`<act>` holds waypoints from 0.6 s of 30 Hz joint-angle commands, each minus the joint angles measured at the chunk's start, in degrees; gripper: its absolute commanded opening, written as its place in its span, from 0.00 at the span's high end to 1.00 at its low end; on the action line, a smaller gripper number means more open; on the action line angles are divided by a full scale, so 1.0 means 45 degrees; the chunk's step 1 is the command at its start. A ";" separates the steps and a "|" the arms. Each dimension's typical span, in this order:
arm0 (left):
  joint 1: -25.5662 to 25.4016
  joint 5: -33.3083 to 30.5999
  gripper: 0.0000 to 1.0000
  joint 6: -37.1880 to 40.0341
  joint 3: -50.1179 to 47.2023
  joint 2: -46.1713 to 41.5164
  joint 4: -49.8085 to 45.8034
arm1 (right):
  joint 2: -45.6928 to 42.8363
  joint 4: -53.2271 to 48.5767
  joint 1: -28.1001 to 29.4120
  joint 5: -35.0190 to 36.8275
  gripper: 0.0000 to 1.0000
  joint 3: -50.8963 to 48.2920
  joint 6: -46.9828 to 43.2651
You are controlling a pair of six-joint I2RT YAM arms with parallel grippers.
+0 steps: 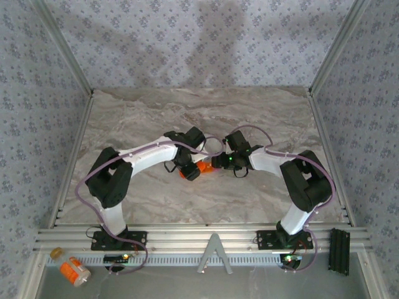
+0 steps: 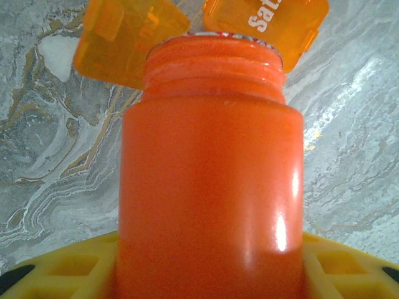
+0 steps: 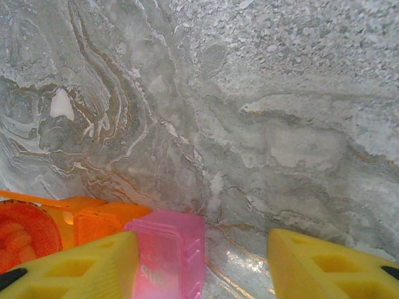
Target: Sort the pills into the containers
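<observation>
Bottle first: the pill bottle (image 2: 209, 187) sits in my left pincer (image 2: 209, 269), jaws closed on the lower body, over the middle of the worktop (image 3: 262, 93). Its cap is off, showing the threaded neck. I judge it light, with stiff plastic walls. The glossy skin looks slippery, so I should grip the straight wall, never the threads. It will spill if tipped.

The small box (image 3: 168, 255), pink at the end facing me, lies on the worktop just beyond the bottle's mouth, its orange flip lids (image 2: 131, 37) standing open. I judge it very light, likely to skid when nudged. The lid hinges are thin, so take it by its short sides, not the lids.

My right pincer (image 3: 204, 261) is part open and holds nothing. The box lies just beside one finger, with bare marble showing before the other.

For room, both pincers crowd close together at centre. The far half of the worktop lies open, with a wall (image 1: 37, 93) on each side and at the back.
</observation>
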 commanded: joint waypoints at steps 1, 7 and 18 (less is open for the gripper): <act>-0.0082 -0.0054 1.00 -0.0010 -0.0291 -0.0397 0.0263 | 0.0233 -0.0301 0.0096 -0.0117 0.42 -0.0043 0.0033; -0.0014 0.0070 1.00 -0.0020 -0.0551 -0.0726 0.0690 | 0.0189 -0.0333 0.0098 -0.0109 0.42 0.0003 0.0051; 0.0153 0.0727 1.00 -0.0259 -0.1515 -0.1847 0.1963 | -0.0183 -0.0745 0.0044 -0.0120 0.42 0.0351 -0.0054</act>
